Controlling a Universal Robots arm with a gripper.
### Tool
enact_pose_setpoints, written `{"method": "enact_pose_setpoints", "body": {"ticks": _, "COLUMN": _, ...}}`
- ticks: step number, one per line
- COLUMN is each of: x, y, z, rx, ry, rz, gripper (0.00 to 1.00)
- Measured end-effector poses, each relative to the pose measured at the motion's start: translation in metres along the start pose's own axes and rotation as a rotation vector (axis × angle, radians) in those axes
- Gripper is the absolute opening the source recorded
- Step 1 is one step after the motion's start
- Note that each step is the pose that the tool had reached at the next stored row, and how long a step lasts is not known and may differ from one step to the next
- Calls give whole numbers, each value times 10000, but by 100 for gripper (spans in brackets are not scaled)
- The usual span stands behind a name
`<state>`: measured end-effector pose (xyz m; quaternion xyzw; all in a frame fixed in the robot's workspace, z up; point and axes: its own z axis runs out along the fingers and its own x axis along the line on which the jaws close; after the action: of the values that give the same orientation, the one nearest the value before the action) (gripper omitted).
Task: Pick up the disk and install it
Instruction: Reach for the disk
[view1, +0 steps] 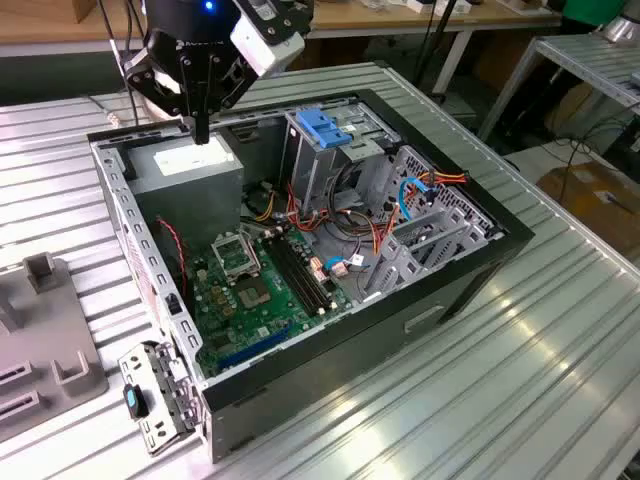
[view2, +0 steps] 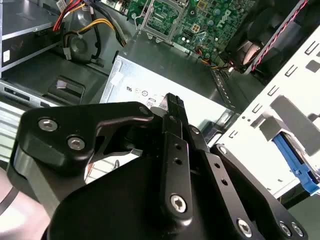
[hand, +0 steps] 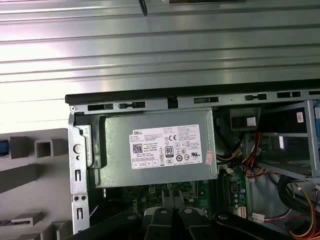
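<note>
The gripper (view1: 201, 135), fingers pressed together and empty, hangs over the power supply (view1: 190, 172). The open computer case (view1: 450, 292) lies on a ribbed metal table (view1: 540, 350).

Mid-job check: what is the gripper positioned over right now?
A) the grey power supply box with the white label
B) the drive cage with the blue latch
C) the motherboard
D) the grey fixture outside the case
A: in the exterior view the gripper hangs just above the power supply in the corner of the case, well apart from the drive cage.
</note>
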<state>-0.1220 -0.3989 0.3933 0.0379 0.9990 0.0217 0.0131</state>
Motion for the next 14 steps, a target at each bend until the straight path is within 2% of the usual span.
{"method": "enact_pose_setpoints", "body": {"ticks": 14, "x": 22, "y": -2, "z": -1, "rx": 0, "ry": 0, "rz": 0, "gripper": 11}}
